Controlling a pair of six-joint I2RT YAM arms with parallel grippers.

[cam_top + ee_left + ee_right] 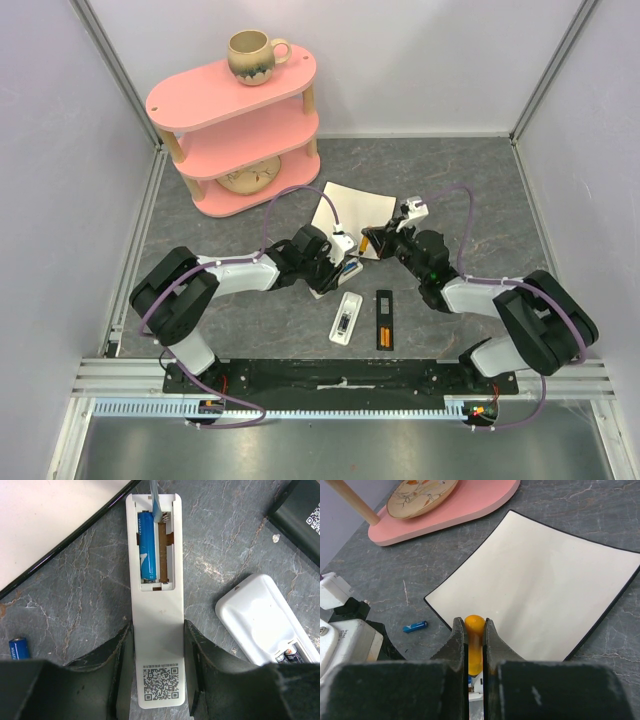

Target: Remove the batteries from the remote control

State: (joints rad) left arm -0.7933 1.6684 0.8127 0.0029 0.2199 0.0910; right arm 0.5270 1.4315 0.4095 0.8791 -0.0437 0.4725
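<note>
My left gripper point(158, 630) is shut on the lower end of a white remote control point(157, 600) that lies face down on the table. Its battery bay is open, with one blue battery point(147, 547) in the left slot and the right slot bare. My right gripper point(473, 625) is shut on the orange handle of a screwdriver point(474, 647). The screwdriver's tip point(155, 502) reaches into the top of the bay beside the blue cell. A loose blue battery point(415, 626) lies on the table left of the remote. In the top view the two grippers point(335, 262) point(378, 243) meet mid-table.
A second white remote point(346, 320) and a black remote point(384, 320) holding orange batteries lie nearer the arm bases. A white square plate point(545, 580) sits just beyond the grippers. A pink shelf point(235, 135) with a mug point(252, 55) on top stands at the back left.
</note>
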